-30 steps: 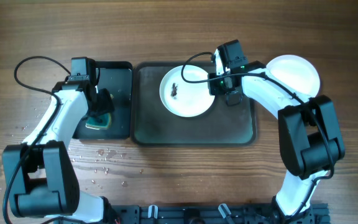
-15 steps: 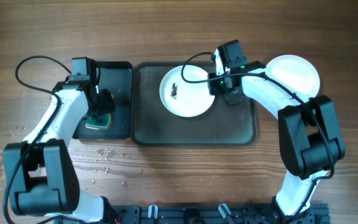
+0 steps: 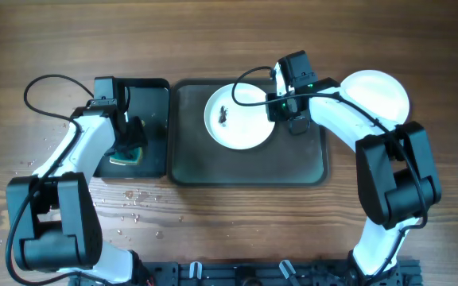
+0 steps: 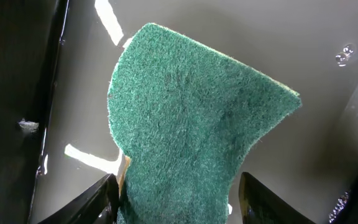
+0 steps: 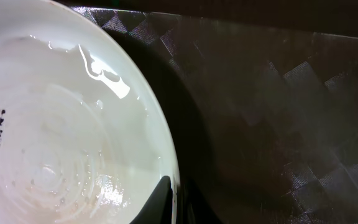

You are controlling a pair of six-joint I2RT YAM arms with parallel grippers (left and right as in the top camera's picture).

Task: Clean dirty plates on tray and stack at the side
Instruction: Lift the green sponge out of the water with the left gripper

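Currently my right hand point(image 3: 277, 107) is pinched closed on the rim of the smeared plate point(image 3: 243, 127), which sits on the tray point(image 3: 293, 163). My left hand point(image 3: 130, 137) straddles the sponge point(image 4: 185, 124); I cannot tell whether it grips.

The 2 white-and-black jointed arms both reach away from their bases at the near table edge. The left arm point(image 3: 76, 151) rises from its black base link, bends at the elbow and angles inward, ending in a black wrist point(image 3: 106, 91). The black 2-finger left gripper point(image 4: 178, 202) points down, its fingers point(image 4: 101, 199) straddling a green scouring sponge point(image 4: 185, 118). The right arm point(image 3: 348, 119) arches leftward from a bulky black shoulder, forearm stretched inward. The black right gripper point(image 3: 279, 105) is closed tight, pinching the rim of a round white plate point(image 5: 55, 137); both fingers show in its wrist view.
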